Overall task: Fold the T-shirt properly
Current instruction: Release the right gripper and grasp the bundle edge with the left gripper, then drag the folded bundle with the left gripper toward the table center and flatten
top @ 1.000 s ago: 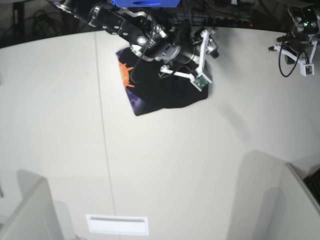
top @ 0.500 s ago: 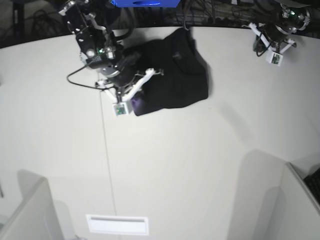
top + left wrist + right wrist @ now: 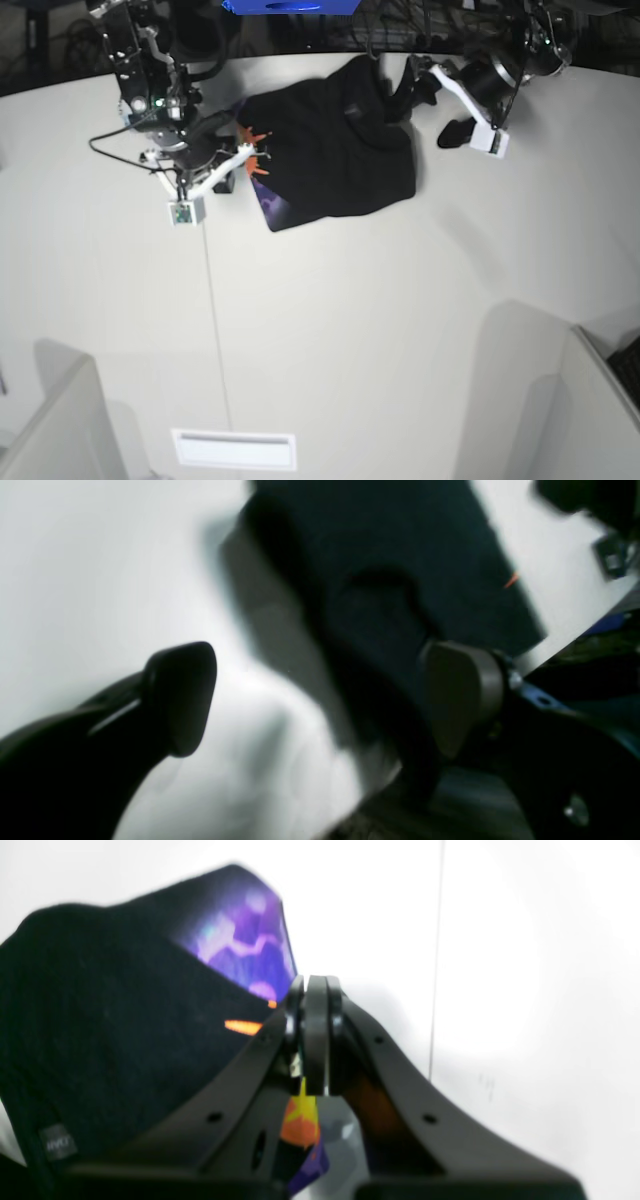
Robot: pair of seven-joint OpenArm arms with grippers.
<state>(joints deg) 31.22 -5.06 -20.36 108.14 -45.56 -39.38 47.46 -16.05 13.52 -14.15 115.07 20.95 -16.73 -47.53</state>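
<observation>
The black T-shirt (image 3: pixel 340 150) lies in a folded bundle at the far middle of the white table, with orange and purple print showing along its left edge. My right gripper (image 3: pixel 228 178) is shut at that left edge. In the right wrist view its tips (image 3: pixel 310 990) meet at the purple-printed flap of the T-shirt (image 3: pixel 100 1005). Cloth also lies under the fingers, and I cannot tell whether any is pinched. My left gripper (image 3: pixel 437 105) stands open at the shirt's right edge. Its fingers (image 3: pixel 180 695) straddle the border of the T-shirt (image 3: pixel 400 545) and hold nothing.
A thin seam (image 3: pixel 215 330) runs down the table. Grey partitions stand at the near left (image 3: pixel 50 420) and near right (image 3: pixel 590 400), with a white slot (image 3: pixel 235 450) near the front edge. Cables and a blue object (image 3: pixel 290 5) sit behind the far edge.
My left arm swung in from the far right to the shirt's right edge and opened. My right gripper moved left off the shirt's lower-left corner, uncovering the orange print.
</observation>
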